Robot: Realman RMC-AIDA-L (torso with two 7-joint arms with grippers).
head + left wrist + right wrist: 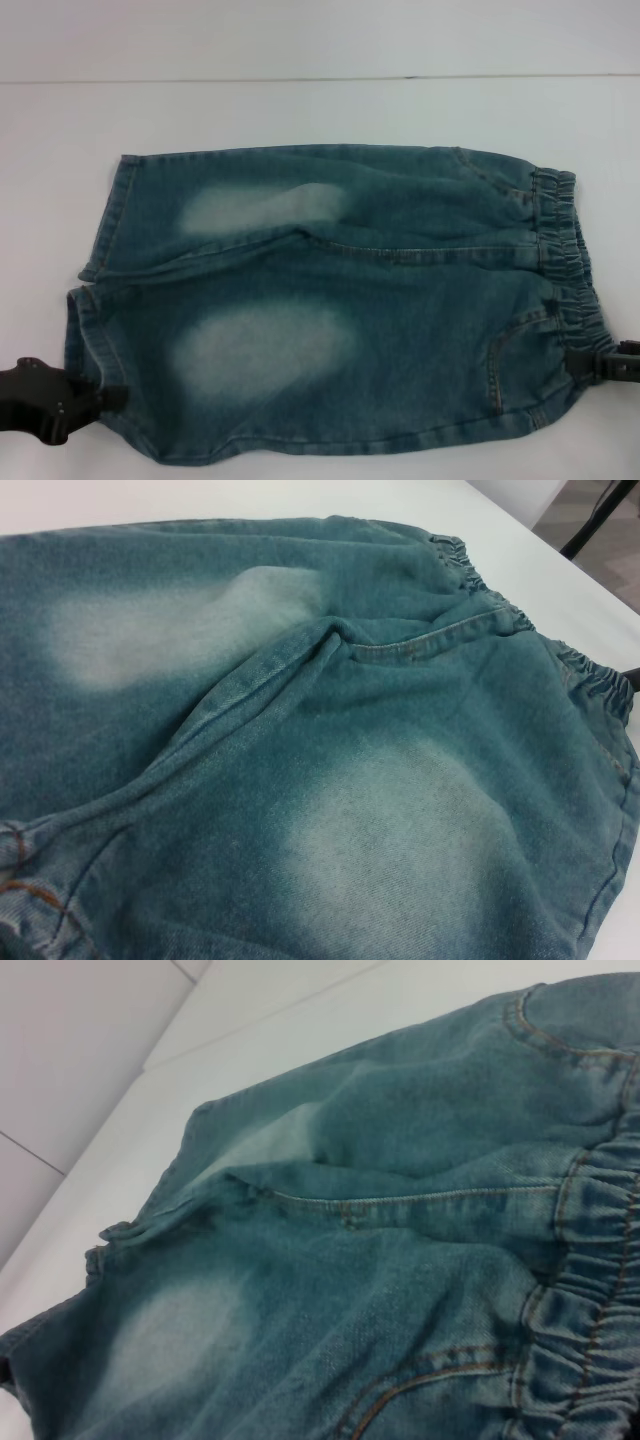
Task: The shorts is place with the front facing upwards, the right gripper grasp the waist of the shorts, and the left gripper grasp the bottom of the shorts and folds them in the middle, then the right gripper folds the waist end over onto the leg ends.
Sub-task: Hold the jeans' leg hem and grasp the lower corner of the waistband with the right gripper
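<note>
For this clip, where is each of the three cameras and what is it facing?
Head view: on the robot's head, looking down at the shorts spread on the white table; the left gripper sits at the near leg hem, the right gripper at the waist.
Left wrist view: on the left arm at the leg end, looking along the shorts toward the waist; none of its own arm shows.
Right wrist view: on the right arm at the waist, looking toward the legs; none of its arm shows.
Shared: all three show the pale thigh patches.

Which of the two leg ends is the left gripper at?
The near leg end, closest to the robot; the left gripper sits at its hem. The far leg end lies untouched.
</note>
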